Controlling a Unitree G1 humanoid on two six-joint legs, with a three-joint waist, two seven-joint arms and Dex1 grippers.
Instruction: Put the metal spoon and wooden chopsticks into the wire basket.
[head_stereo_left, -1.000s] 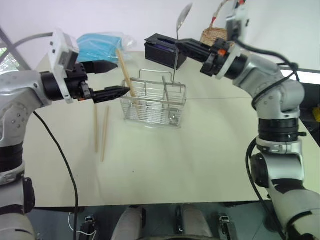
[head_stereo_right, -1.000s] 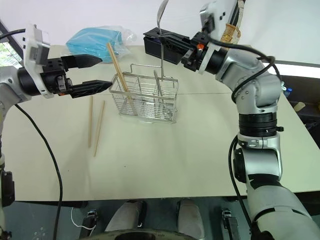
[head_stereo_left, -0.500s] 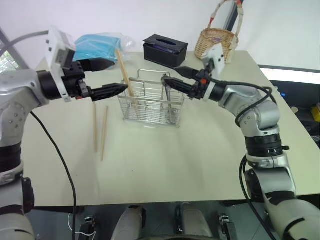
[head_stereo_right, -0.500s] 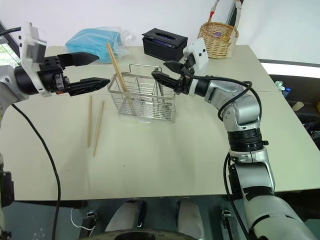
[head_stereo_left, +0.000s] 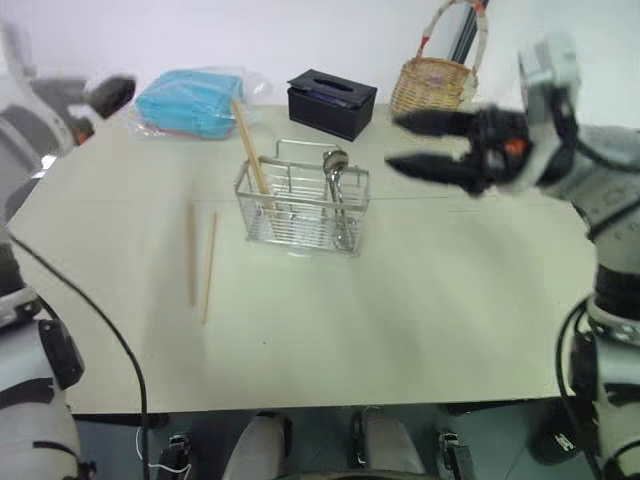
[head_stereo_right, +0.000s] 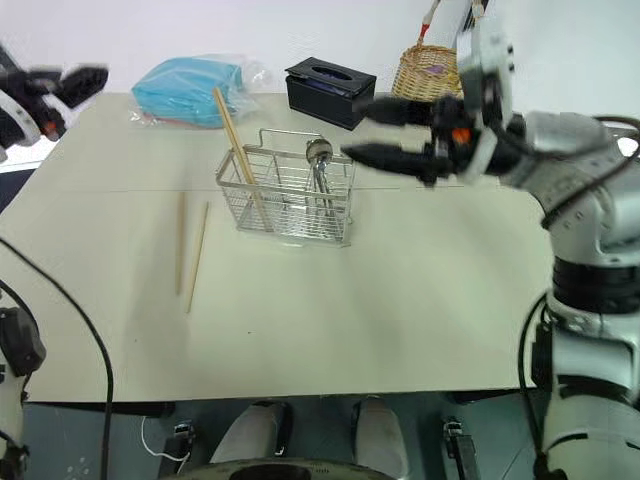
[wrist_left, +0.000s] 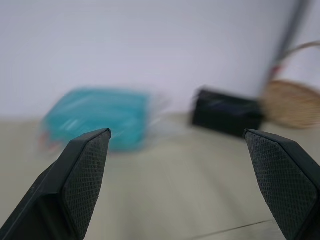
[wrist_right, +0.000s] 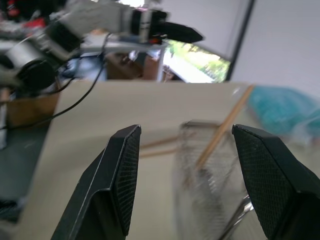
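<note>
A: In the left eye view, where are you seeing the task's things?

B: You are looking at the wire basket (head_stereo_left: 300, 208) sitting mid-frame on the worktop (head_stereo_left: 420, 300). The metal spoon (head_stereo_left: 337, 190) is standing inside its right-hand part, bowl end up. Two wooden chopsticks are leaning in the basket's left part, and two more chopsticks (head_stereo_left: 201, 258) are lying on the worktop left of the basket.

A: And the hands?

B: Your right hand (head_stereo_left: 412, 142) is hanging at the upper right, jaws parted and holding nothing, well apart from the basket.

A: The right eye view?

B: Your left hand (head_stereo_right: 60, 85) is blurring at the upper left edge, by the blue packet (head_stereo_right: 195, 88). A black box (head_stereo_right: 330, 80) and a wicker basket (head_stereo_right: 428, 72) are standing at the top.

A: Left wrist view?

B: The left hand's fingers (wrist_left: 80, 175) are standing wide apart, gripping nothing.

A: Right wrist view?

B: The right hand's fingers (wrist_right: 122, 175) are spread, empty, with the basket showing between them.
</note>
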